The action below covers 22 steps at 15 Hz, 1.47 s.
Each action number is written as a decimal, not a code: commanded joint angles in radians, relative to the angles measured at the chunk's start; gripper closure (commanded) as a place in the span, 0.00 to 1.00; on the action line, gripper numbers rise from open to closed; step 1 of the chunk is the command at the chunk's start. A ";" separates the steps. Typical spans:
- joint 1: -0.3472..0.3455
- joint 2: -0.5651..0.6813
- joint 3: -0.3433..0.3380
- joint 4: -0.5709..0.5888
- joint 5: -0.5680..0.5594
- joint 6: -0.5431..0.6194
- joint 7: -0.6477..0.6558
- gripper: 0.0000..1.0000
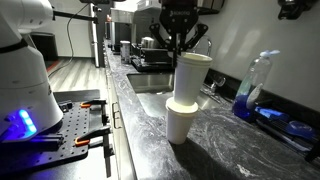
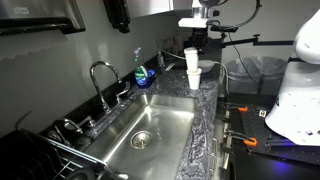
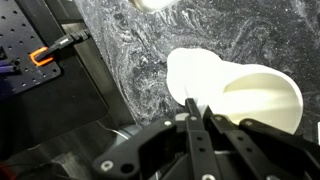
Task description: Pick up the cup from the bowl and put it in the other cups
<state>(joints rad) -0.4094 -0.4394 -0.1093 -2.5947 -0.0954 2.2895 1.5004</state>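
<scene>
Locate the gripper (image 1: 185, 45) above the dark marbled worktop (image 1: 230, 140), clenched on the rim of the cup (image 1: 191, 76). Confirm in the wrist view, with fingers (image 3: 190, 135) pinching the cup wall. Find the cup held upright, directly over the other cups (image 1: 180, 122), base at their rim; cannot tell whether nested. Find the other cups standing near the worktop edge facing the robot base (image 1: 25, 90), past the sink (image 2: 150, 115). Note the blue-liquid bottle (image 1: 253, 88) well apart, by the wall-side edge.

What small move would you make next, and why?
Probably ease the hand straight down: it grips the cup by the rim, and the cup's base seems just at the mouth of the other cup, lined up but not nested deep.
</scene>
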 commanded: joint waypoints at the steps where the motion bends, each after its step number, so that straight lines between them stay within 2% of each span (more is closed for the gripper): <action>1: -0.003 -0.007 0.012 -0.025 -0.023 -0.004 0.024 0.99; 6: -0.001 0.029 0.025 -0.032 -0.056 0.027 0.038 0.99; 16: 0.013 0.128 0.050 -0.036 -0.199 0.133 0.129 0.99; 22: 0.023 0.180 0.028 -0.050 -0.185 0.229 0.130 0.99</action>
<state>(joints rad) -0.3987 -0.2717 -0.0645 -2.6281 -0.2722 2.4690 1.6072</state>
